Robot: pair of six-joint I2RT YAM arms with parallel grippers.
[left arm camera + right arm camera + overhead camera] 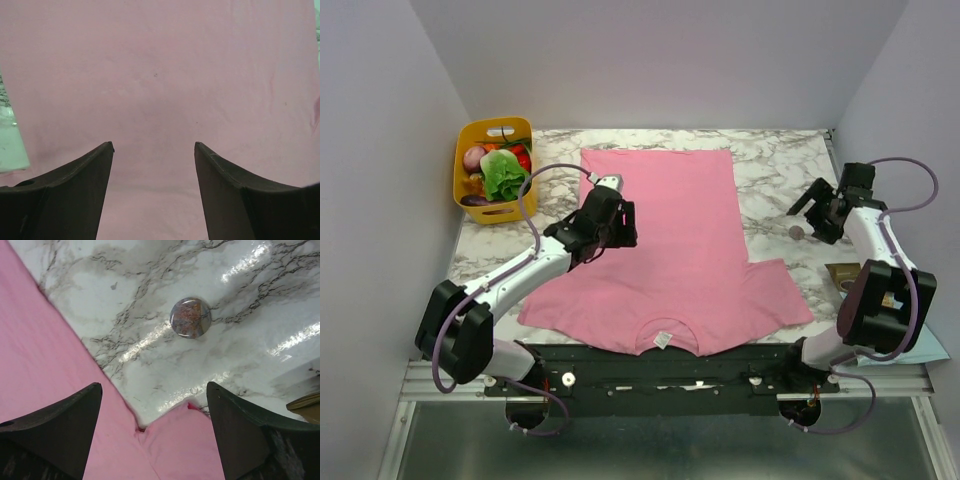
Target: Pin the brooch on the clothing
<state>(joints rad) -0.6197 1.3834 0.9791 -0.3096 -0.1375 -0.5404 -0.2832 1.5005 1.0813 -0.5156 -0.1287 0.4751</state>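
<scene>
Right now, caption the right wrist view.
Open black fingers frame a round grey-brown brooch on white marble tabletop beside the pink T-shirt.

In the top view the left arm (520, 270) lies over the shirt (690, 230), hiding part of the side edge. The brooch (796, 232) is only a speck there, its face too small to make out, and so is any print on the label (663, 340). The right arm (880, 290) covers part of a brown thing (840, 273), which the right wrist view cuts off at its right edge. The left wrist view crops the shirt at top and bottom.
</scene>
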